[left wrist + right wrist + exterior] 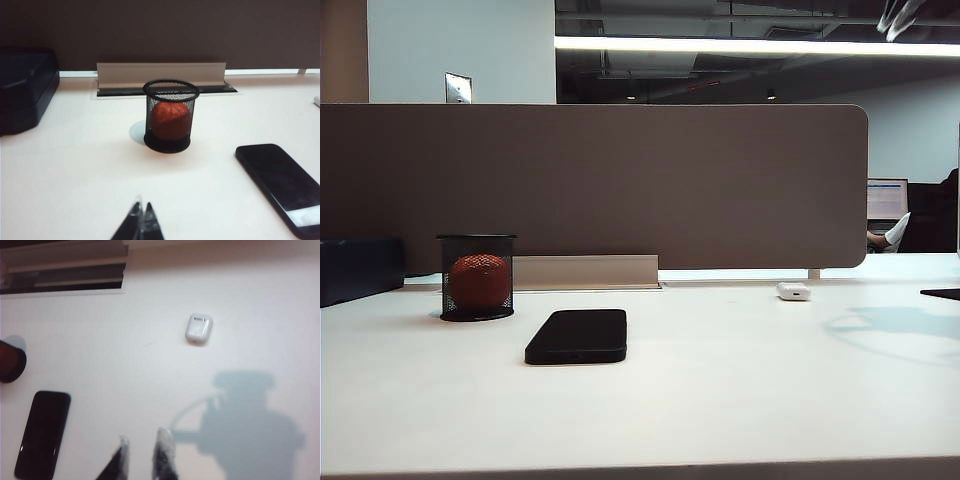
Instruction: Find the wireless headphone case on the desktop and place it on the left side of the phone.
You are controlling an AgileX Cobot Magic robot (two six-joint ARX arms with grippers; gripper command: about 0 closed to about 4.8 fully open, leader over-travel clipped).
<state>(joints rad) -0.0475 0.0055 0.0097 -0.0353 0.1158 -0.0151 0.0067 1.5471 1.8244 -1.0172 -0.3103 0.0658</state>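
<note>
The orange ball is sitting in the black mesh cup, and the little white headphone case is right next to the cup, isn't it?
Not quite. The orange ball does sit in the black mesh cup, but the headphone case is not beside it. The exterior view shows it far off on the other side of the phone, near the brown partition.
</note>
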